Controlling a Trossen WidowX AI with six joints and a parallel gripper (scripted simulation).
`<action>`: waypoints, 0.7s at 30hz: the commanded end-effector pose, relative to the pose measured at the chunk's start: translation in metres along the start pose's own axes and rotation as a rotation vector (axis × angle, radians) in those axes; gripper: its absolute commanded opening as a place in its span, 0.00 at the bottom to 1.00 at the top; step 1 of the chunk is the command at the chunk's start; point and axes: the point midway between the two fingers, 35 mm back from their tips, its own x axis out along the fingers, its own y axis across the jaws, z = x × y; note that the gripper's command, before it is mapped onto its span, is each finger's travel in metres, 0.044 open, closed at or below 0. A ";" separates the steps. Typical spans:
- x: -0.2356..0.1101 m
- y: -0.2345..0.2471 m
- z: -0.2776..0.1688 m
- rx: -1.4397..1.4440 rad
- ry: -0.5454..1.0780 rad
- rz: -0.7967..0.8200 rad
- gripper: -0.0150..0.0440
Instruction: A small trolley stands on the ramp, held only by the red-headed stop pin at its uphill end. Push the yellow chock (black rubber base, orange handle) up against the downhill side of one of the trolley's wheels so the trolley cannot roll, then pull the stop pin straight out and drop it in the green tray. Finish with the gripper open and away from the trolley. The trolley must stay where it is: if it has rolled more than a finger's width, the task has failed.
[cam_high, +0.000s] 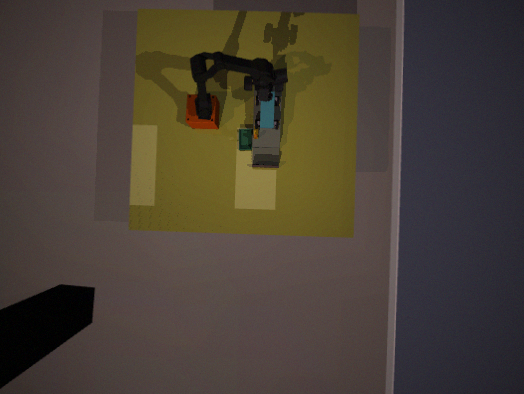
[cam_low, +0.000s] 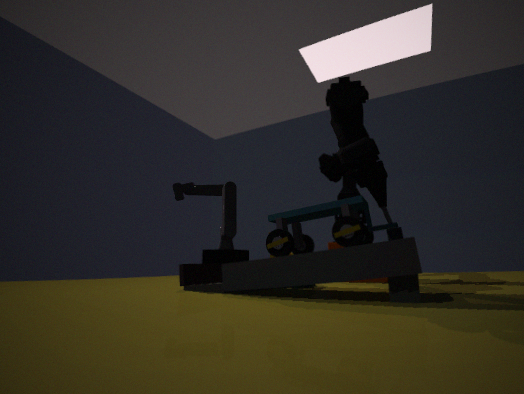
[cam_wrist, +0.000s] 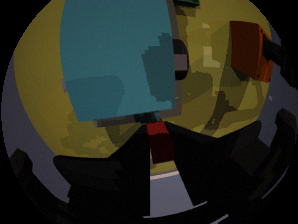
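The teal trolley (cam_high: 268, 112) (cam_low: 317, 209) (cam_wrist: 115, 50) stands on the grey ramp (cam_high: 270, 139) (cam_low: 320, 269). The chock's orange handle (cam_high: 255, 134) shows at the downhill side of the trolley's lower wheel on the tray side; whether it touches the wheel cannot be told. My gripper (cam_low: 387, 215) (cam_wrist: 154, 127) is shut on the red-headed stop pin (cam_wrist: 162, 146) at the trolley's uphill end. In the exterior view the fingers reach down to the dark block at the ramp's top, and the pin is hidden there. The green tray (cam_high: 245, 140) (cam_wrist: 187, 2) sits beside the ramp.
The orange arm base (cam_high: 195, 122) (cam_wrist: 245, 45) stands on the tray side of the ramp, farther out. My arm reaches from it over the ramp's uphill end, close above the trolley. A second dark arm (cam_low: 229, 212) stands in the background of the exterior view.
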 end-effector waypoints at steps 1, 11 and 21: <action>-0.005 0.000 -0.002 -0.007 0.004 0.005 0.25; -0.010 0.000 -0.002 -0.007 0.004 0.005 0.25; -0.014 0.000 -0.004 -0.007 0.004 0.005 0.25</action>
